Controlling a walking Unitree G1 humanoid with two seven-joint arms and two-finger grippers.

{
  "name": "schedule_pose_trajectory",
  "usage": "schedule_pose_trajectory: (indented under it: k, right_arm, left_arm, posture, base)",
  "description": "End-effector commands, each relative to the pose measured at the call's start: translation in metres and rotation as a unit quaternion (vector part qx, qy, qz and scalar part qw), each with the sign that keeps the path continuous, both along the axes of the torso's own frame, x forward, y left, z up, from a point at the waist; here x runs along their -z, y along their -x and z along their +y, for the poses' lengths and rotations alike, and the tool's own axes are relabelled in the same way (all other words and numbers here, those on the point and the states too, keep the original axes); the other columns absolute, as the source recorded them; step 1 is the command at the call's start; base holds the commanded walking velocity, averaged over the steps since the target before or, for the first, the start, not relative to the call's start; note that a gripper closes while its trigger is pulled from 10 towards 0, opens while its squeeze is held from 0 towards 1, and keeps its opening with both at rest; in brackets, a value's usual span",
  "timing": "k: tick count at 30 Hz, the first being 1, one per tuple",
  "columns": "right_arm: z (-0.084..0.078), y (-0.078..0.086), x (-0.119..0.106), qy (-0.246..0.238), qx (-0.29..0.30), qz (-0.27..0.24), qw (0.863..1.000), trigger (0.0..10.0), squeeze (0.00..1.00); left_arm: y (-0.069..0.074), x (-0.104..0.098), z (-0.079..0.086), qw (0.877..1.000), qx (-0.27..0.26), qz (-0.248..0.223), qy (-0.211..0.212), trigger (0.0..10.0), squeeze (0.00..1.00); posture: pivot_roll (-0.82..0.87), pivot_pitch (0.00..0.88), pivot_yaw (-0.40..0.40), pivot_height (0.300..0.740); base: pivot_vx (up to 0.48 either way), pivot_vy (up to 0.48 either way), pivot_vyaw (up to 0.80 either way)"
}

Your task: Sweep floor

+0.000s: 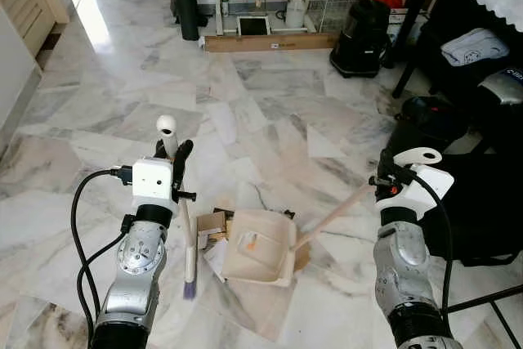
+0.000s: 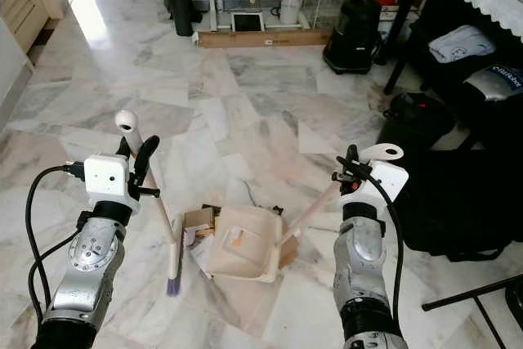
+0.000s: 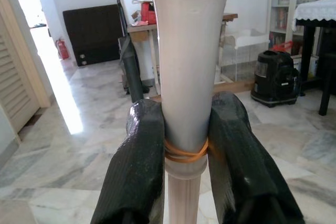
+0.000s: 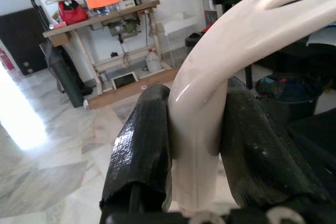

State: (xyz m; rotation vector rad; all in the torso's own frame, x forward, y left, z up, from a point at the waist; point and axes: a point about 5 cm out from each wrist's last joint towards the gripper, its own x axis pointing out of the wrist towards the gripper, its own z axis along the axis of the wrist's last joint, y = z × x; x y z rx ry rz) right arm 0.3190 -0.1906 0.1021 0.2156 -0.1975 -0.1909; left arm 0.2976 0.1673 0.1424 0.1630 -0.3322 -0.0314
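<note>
I'm holding the left tool [image 1: 174, 153] clamped tight on the broom handle [image 3: 185, 93], both black fingers [image 3: 137, 171] pressing the pale shaft just above an orange rubber band [image 3: 185, 153]. The broom [image 1: 187, 239] is running down from that grip, slightly tilted, w/ its purple bristle tip [image 1: 189, 288] touching the marble floor [image 1: 270, 104] just left of the dustpan [image 1: 261, 247].

The right tool [image 2: 350, 163] is gripping the looped top of the dustpan handle [image 4: 210, 98], fingers [image 4: 142, 145] squeezing it from both sides. The long handle [image 1: 339, 212] is slanting down to the cream dustpan, which is sitting on the floor btwn my two arms.

Cardboard scraps [image 1: 211, 225] & paper bits are lying against the dustpan's left edge, btwn it and the broom shaft. A small orange mark is showing on the pan.

Beyond the dustpan, well apart, a wooden plank [image 1: 270, 42] is lying on the floor in front of a bench [image 4: 100, 24]. To the right of the dustpan, a black vacuum [image 1: 360, 38] is standing further off, and dark bags [image 1: 482, 194] are sitting close by my right arm.
</note>
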Motion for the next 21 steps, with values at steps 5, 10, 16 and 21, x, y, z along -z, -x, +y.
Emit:
schedule_pose_trajectory:
  k: [5,10,16,21]
  right_arm:
    - [-0.002,0.002,-0.015,0.009,0.005,-0.037,0.999,10.0,0.0]
    - [0.005,0.002,-0.016,0.016,-0.005,-0.039,0.999,10.0,0.0]
    - [0.013,0.002,-0.013,0.015,-0.005,-0.034,0.999,10.0,0.0]
    - [0.015,0.005,-0.012,0.015,0.0,-0.033,0.999,10.0,0.0]
  left_arm:
    - [0.0,-0.008,0.0,1.0,0.009,-0.025,0.002,10.0,0.0]
    - [-0.001,-0.01,0.005,1.0,0.004,-0.025,0.002,10.0,0.0]
    - [-0.002,-0.012,0.012,1.0,0.006,-0.023,-0.01,10.0,0.0]
    - [-0.007,-0.013,0.014,1.0,0.008,-0.019,-0.01,10.0,0.0]
  posture:
    - [0.05,0.003,-0.021,0.74]
    - [0.05,0.016,-0.015,0.74]
    - [0.06,0.023,0.02,0.74]
    - [0.05,0.022,0.037,0.74]
  base:
    - [0.0,0.0,0.13]
    - [0.0,0.0,0.74]
    - [0.0,0.0,0.8]
    - [0.0,0.0,0.76]
